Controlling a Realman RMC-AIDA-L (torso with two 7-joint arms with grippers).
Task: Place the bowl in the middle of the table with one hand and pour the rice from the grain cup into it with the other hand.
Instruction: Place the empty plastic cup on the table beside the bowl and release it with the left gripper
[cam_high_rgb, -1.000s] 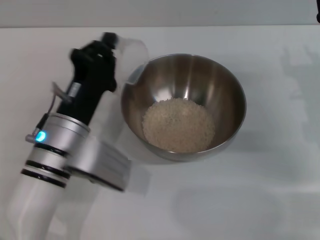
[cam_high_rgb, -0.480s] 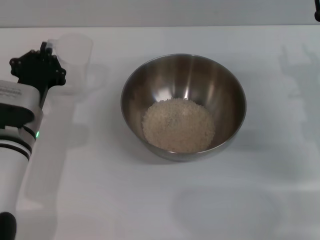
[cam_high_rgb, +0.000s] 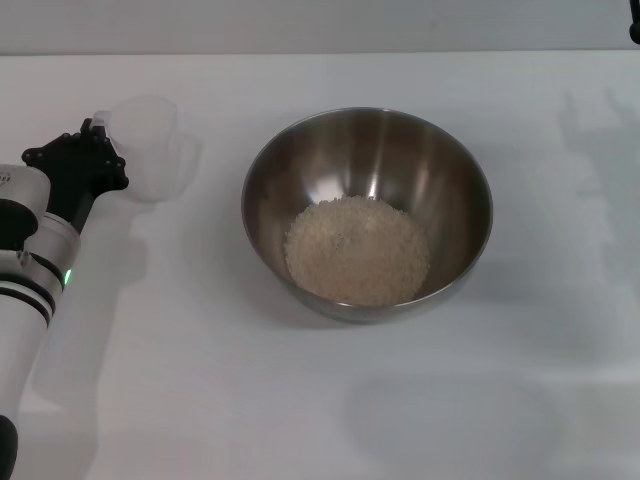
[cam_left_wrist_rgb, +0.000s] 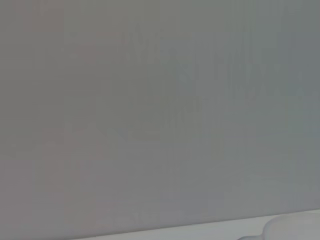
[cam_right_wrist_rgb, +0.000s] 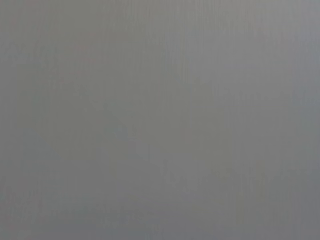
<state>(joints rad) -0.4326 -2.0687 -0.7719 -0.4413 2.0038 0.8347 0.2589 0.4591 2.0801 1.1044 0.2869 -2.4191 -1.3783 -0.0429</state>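
— Two things sit on the desk (cam_high_rgb: 330, 420): where are they?

— The bowl (cam_high_rgb: 367, 140) stands near the middle of the head view, slightly right of centre and a little above mid-height. It is upright, with its shiny inner wall catching the light. The grain cup (cam_high_rgb: 148, 145) is at the upper left of the frame, well apart from the bowl, with bare white desk between them.

— And the rice?

— The rice (cam_high_rgb: 357, 250) lies as a pale heap in the bottom of the bowl, covering its floor. The cup looks clear and see-through, and no grains can be made out in it.

— Which arm is at the cup?

— The left arm comes up from the lower left corner of the frame. The left gripper (cam_high_rgb: 82, 158), black at its tip, is at the cup's left side, where the handle would be. Its fingers are seen from behind and blend into the dark housing, but they are pinching the cup. Whether the cup rests on the desk or hangs just above it cannot be told either.

— Does the left wrist view help?

— Hardly. It shows a flat grey wall, a thin strip of the desk along the bottom edge, and a pale rounded shape at the lower right corner.

— And the right arm?

— Only a small black bit of the right gripper appears at the top right edge of the head view, and the right wrist view shows only plain grey.
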